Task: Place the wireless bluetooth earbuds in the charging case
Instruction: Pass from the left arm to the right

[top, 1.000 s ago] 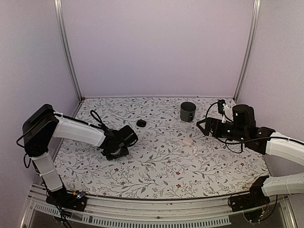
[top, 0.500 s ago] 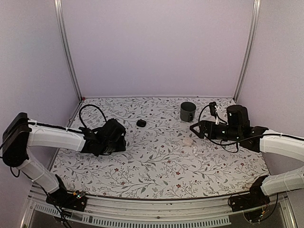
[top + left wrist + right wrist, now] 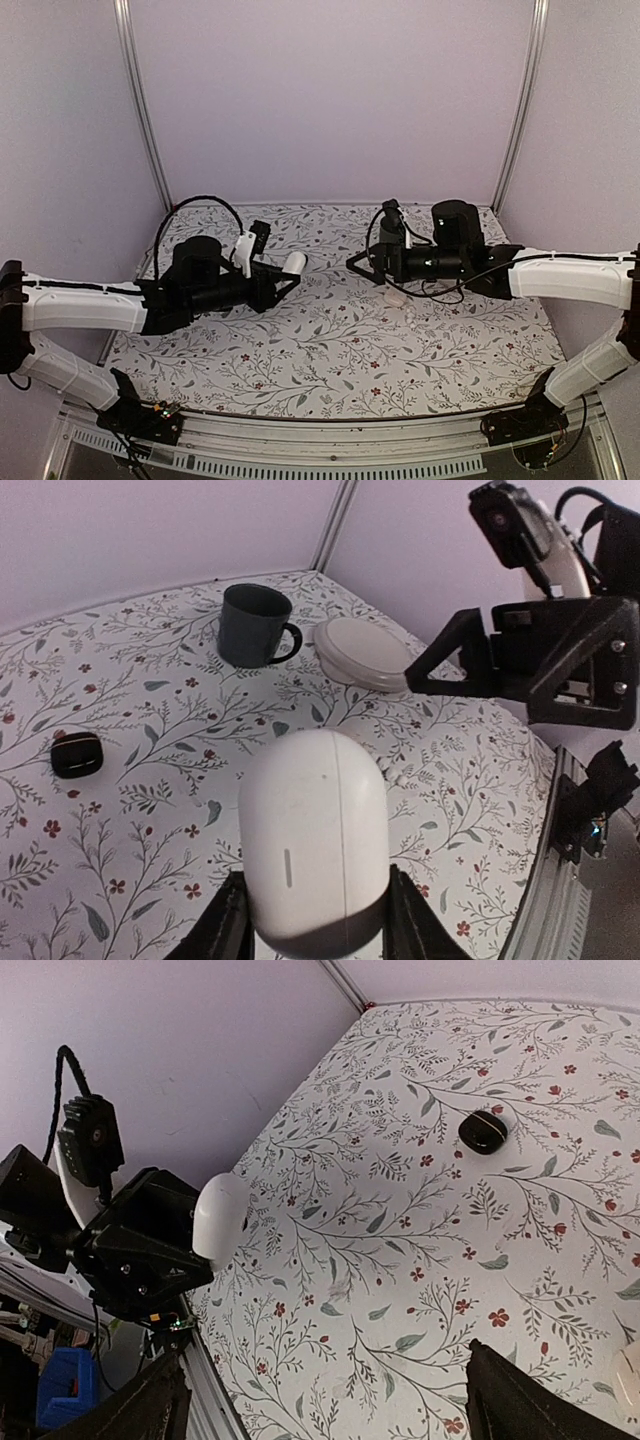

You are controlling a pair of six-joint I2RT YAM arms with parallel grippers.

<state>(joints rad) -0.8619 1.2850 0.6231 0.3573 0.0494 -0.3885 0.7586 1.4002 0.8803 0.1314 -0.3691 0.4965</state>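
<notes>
The white charging case (image 3: pixel 315 835) is closed and lifted off the table, with my left gripper (image 3: pixel 315 925) shut on its lower end. From above, the case (image 3: pixel 292 263) pokes out toward the middle of the table. It also shows in the right wrist view, case (image 3: pixel 220 1222) at the left. My right gripper (image 3: pixel 360 264) stands open and empty a little to the case's right, facing it; its fingers (image 3: pixel 160 1400) frame bare cloth. Two small white earbuds (image 3: pixel 410 313) lie on the cloth under the right arm, earbuds (image 3: pixel 395 775) just past the case.
A dark mug (image 3: pixel 255 626) stands at the back. A white oval pad (image 3: pixel 360 652) lies beside it, near the earbuds. A small black object (image 3: pixel 77 755) sits on the floral cloth (image 3: pixel 330 350) at the back left. Walls close in three sides.
My left gripper has closed on the case and swung it up and right toward the middle. The right arm has reached left to face it, jaws still wide.
</notes>
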